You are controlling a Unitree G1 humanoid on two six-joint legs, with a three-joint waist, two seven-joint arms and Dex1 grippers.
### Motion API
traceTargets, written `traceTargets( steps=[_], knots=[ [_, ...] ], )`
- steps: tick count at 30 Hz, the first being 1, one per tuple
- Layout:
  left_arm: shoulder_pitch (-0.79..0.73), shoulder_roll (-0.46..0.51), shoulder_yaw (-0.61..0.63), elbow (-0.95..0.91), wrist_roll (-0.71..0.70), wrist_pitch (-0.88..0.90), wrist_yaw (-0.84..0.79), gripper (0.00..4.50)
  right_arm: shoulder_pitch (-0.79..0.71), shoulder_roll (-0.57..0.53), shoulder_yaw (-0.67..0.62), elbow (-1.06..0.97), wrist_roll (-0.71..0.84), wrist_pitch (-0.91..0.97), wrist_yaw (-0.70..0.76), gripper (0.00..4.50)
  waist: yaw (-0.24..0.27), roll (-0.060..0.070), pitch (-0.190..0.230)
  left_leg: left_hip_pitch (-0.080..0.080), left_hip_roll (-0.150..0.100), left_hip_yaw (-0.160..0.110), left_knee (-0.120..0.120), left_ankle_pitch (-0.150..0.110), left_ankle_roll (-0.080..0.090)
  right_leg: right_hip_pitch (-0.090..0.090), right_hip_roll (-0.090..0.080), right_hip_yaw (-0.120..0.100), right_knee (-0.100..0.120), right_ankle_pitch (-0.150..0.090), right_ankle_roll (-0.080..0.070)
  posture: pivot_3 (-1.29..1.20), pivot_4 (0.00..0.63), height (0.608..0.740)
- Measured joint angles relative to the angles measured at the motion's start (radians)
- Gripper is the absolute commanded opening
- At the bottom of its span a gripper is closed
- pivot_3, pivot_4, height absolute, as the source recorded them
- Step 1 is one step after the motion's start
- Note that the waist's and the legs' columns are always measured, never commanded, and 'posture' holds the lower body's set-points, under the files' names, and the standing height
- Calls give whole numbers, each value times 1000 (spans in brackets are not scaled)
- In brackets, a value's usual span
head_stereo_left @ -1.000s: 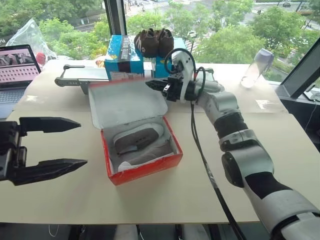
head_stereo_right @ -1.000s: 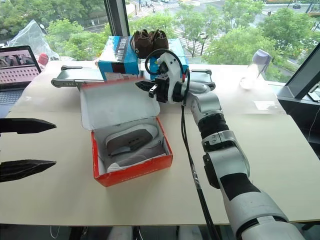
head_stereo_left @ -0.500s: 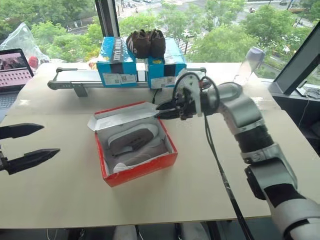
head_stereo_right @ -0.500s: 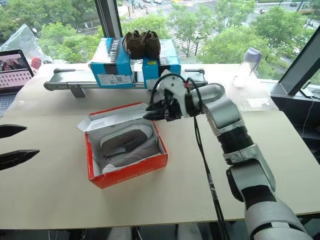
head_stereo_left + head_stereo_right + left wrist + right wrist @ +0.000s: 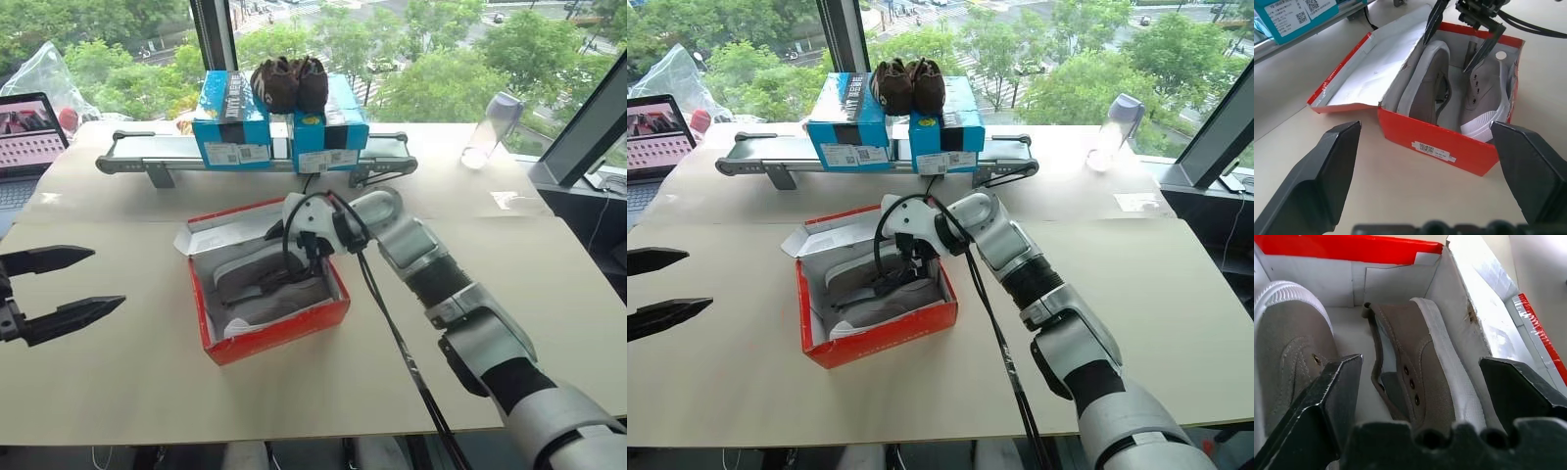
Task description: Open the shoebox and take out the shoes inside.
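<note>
The left gripper (image 5: 103,281) hangs with jaws spread wide and empty, the shoebox (image 5: 284,328) well beyond its tips. Farther on, the right gripper (image 5: 1462,41) reaches into the box, jaws released and straddling one of the shoes (image 5: 1422,377).

Both pincers spread: left (image 5: 93,282), right (image 5: 1462,36).

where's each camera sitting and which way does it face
Head eyes: look forward and down over the table at the shoebox; both arms show.
Left wrist: faces the box's red side, its own open fingers below.
Right wrist: peers into the box at the shoes, between its open fingers.
All views share the shoes.
</note>
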Motion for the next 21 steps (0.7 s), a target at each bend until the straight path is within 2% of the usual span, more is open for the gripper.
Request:
traceTargets(
  steps=[12,21],
  knots=[
    [36,-51,20,-66,-11,3,59,4500,-70,68,-32,288,-47,-120,-24,4482,-4,0,0,2,3,0,0,0,-1,1,3,0,0,0,-1,0,150,740],
    [42,-59,38,-95,-46,23,92,4500,-99,108,-56,355,-78,-141,-60,4482,-4,0,0,3,6,0,-1,1,-4,1,6,0,0,0,-3,0,150,740]
  ],
)
